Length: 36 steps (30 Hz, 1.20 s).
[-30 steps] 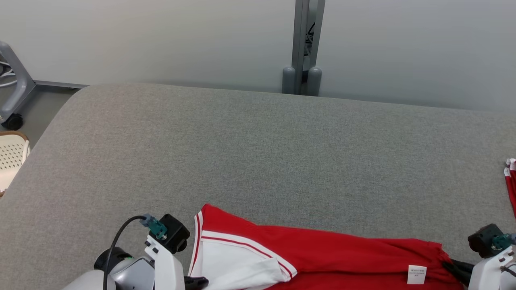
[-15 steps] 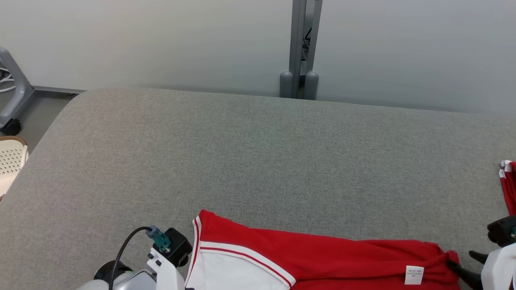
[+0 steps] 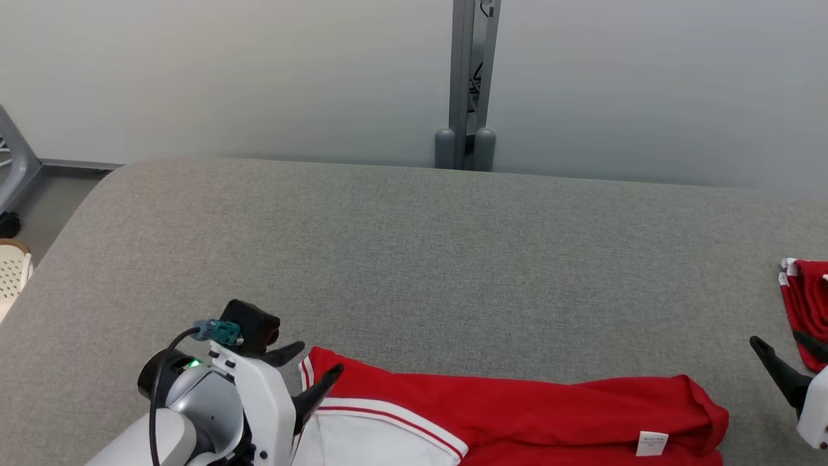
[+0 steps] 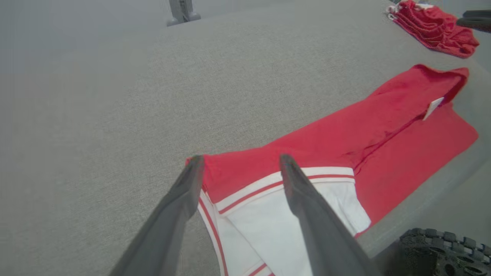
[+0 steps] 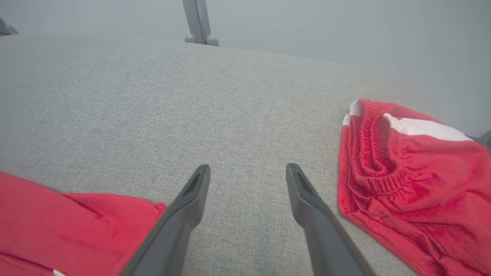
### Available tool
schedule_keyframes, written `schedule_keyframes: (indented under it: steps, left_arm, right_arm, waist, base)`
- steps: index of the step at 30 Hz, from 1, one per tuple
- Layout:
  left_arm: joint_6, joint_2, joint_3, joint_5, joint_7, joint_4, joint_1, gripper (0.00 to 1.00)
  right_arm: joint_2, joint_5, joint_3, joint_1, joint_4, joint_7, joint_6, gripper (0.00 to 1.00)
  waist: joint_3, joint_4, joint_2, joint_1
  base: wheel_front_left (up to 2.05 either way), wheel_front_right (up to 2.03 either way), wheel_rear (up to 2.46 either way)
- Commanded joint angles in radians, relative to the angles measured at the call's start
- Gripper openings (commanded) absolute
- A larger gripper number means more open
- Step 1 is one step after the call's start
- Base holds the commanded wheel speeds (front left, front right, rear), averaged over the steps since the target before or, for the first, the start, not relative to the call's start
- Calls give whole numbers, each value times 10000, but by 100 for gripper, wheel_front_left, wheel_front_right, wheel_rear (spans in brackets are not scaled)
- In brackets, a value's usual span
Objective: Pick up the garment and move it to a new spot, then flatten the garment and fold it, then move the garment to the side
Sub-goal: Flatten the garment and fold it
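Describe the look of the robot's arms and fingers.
The left arm has a white and grey rounded shell, black cable, teal plug, black box, green light. The right arm is white. The left gripper and right gripper have two long, dark, tapering fingers each.

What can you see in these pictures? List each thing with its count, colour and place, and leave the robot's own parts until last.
padded surface: one, grey, spans the foreground.
garment: one, red with a white panel and stripes, flat at the near edge.
label: one, white, on the garment's right part.
crumpled garment: one, red with white trim, far right of the surface.
post: one, grey, upright behind the surface's far edge.
basket: one, cream, perforated, beyond the surface's left edge.
left gripper: one, dark fingers, open over the garment's white end.
right gripper: one, dark fingers, open between the two garments.
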Motion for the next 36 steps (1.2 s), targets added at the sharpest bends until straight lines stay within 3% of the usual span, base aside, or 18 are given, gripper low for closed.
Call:
schedule_keyframes:
  steps: [1, 6, 8, 9, 14, 17, 18, 20, 28, 32, 33, 36]
  left_arm:
    - [107, -82, 105, 157, -298, 174, -214, 100]
    - [415, -623, 418, 793, -1946, 891, -394, 100]
    - [574, -835, 538, 1068, -2671, 1214, -421, 100]
    - [711, -1131, 646, 1238, -3441, 1529, -430, 100]
    - [880, -1881, 915, 1458, -5430, 2286, -116, 100]
    - [1001, -2345, 1132, 1459, -6520, 2705, 102, 100]
    - [1001, -2345, 1132, 1459, -6520, 2705, 102, 100]
    - [1281, -2722, 1461, 1864, -6976, 2923, 386, 100]
    - [2035, -3801, 3537, 4479, -7026, 1610, 1826, 100]
    - [1808, -4418, 4427, 5594, -7029, 1138, 2738, 100]
    - [1538, -4731, 4934, 6001, -7030, 1047, 3063, 100]
    - [1208, -4932, 5215, 6287, -7029, 1083, 3234, 100]
  right_arm:
    - [45, -146, -82, 143, 118, -160, -1, 100]
    - [324, -670, -842, 56, 443, -512, -1, 100]
    - [443, -1148, -1958, -73, 278, -518, -1, 100]
    - [655, -1785, -3157, 344, 28, -509, -1, 100]
    - [1528, -3814, -6524, 1750, -1139, -516, 0, 100]
    - [2215, -5126, -8053, 2849, -2062, -505, 0, 100]
    - [2215, -5126, -8053, 2849, -2062, -505, 0, 100]
    - [3027, -6174, -9301, 3799, -2837, -501, 0, 100]
    - [4329, -7768, -10373, 5263, -3939, -500, 0, 100]
    - [4738, -8076, -10493, 5591, -4063, -500, 0, 100]
    - [4849, -8180, -10508, 5678, -4082, -499, -1, 100]
    - [4868, -8159, -10488, 5669, -4005, -499, 0, 100]
  waist:
    - [-33, -73, -1, 0]
    - [-111, -272, -1, 0]
    - [-122, -354, -1, 0]
    - [-137, -418, -1, 0]
    - [-190, -560, -1, 0]
    - [-209, -641, -1, 0]
    - [-209, -641, -1, 0]
    - [-222, -691, -1, 0]
    - [-172, -771, -1, 0]
    - [-123, -829, -1, 0]
    - [-98, -842, -1, 0]
    - [-86, -843, -1, 0]
  base:
    - [0, 0, 0]
    - [0, 0, 0]
    - [0, 0, 0]
    - [0, 0, 0]
    - [0, 0, 0]
    - [0, 0, 0]
    - [0, 0, 0]
    - [0, 0, 0]
    - [0, 0, 0]
    - [0, 0, 0]
    - [0, 0, 0]
    - [0, 0, 0]
